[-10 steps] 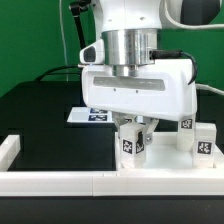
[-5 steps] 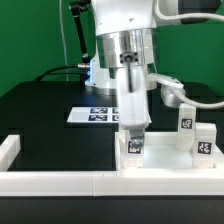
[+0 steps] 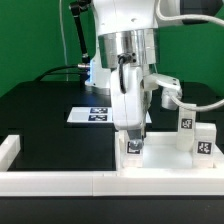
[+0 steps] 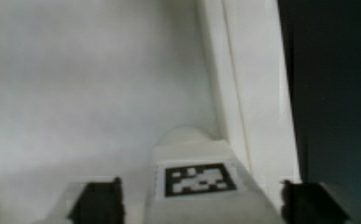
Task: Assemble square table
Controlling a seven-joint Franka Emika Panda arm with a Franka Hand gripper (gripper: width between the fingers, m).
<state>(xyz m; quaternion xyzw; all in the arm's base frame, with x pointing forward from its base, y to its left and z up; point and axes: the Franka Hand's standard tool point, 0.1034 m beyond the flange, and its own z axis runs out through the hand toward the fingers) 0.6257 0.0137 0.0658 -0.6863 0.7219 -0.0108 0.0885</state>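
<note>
The square table's white slab [image 3: 168, 166] lies at the exterior view's right, inside the border wall. A white leg block [image 3: 134, 147] with a tag stands upright on it near its left corner. My gripper [image 3: 132, 133] hangs straight over this leg, fingers down on either side. In the wrist view the tagged leg [image 4: 198, 170] sits between my two dark fingertips [image 4: 100, 202], which are closed on it, so the gripper [image 4: 200, 203] holds the leg. The slab's surface [image 4: 88, 90] fills most of that view.
Two more tagged leg blocks [image 3: 185, 122] [image 3: 203, 146] stand at the slab's right. The marker board [image 3: 93, 113] lies flat on the black table behind. A low white border wall [image 3: 60, 182] runs along the front, with a short piece [image 3: 8, 150] at the left.
A second ago the hand stood broadside; it has since turned about its axis over the leg. In the last half second the fingers have stayed closed on the leg, which stays standing.
</note>
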